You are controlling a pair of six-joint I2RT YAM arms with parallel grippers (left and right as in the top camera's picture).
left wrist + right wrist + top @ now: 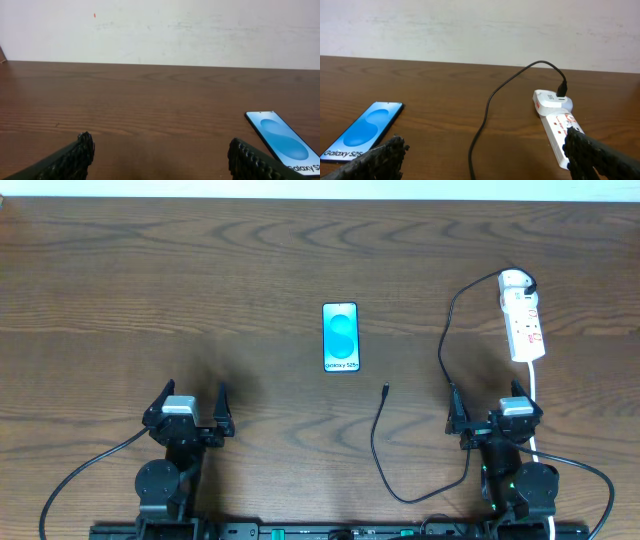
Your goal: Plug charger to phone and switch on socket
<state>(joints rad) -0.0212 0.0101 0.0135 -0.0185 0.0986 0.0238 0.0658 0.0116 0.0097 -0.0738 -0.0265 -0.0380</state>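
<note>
My left tool (193, 396) sits at the near left of the table (150, 280). Its two fingers are spread wide and grip nothing, and in its wrist view only bare wood lies in the gap. My right tool (486, 404) sits at the near right, likewise spread wide and holding nothing.

The phone (340, 337) lies flat near the middle of the table, screen up and lit blue. Its long side points away from me, and it is well apart from both tools.

The charger (375, 430) is a thin black cable. Its connector tip (386, 389) rests on the wood to the right of the phone and a little nearer to me, not touching it. From there the cable runs toward me, loops round to the right near my right tool, then heads away across the table to its plug (527, 281). The plug sits in the far, rounded end of the socket (524, 325).

The socket lies lengthwise at the right, beyond my right tool, red markings up. Its white cord (534, 377) leaves the near end and passes beside my right tool. Whether the socket is switched on I cannot tell.
</note>
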